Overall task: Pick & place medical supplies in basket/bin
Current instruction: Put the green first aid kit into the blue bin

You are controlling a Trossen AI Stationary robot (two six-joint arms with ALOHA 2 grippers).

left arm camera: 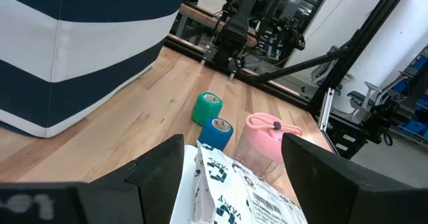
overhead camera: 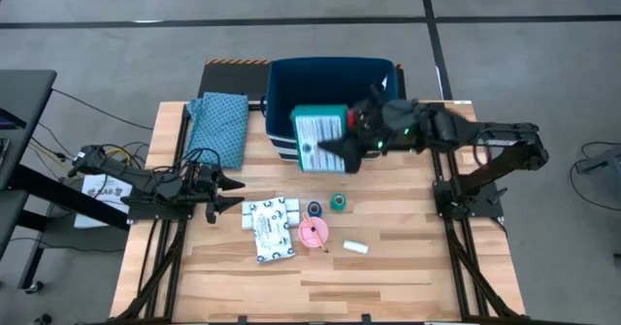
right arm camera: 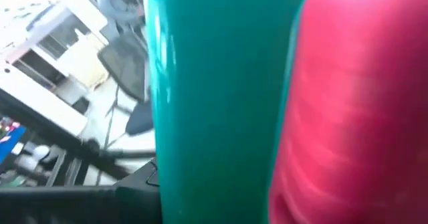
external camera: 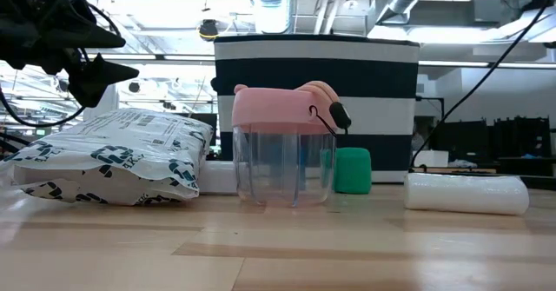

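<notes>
Right gripper (overhead camera: 342,148) clamped on teal-and-red box (overhead camera: 320,136) at bin (overhead camera: 330,73) front rim, not yet dropped; packet (overhead camera: 270,226), pink-lidded cup (overhead camera: 313,233), small rolls (overhead camera: 326,206), tube (overhead camera: 355,248) remain mid-table; left gripper (overhead camera: 231,191) open, idle near table's left edge.

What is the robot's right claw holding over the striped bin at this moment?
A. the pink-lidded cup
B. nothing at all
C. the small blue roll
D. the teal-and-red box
D: in the high view the right claw grips the teal-and-red box at the front edge of the bin, while the pink-lidded cup and small blue roll sit on the table.
</notes>
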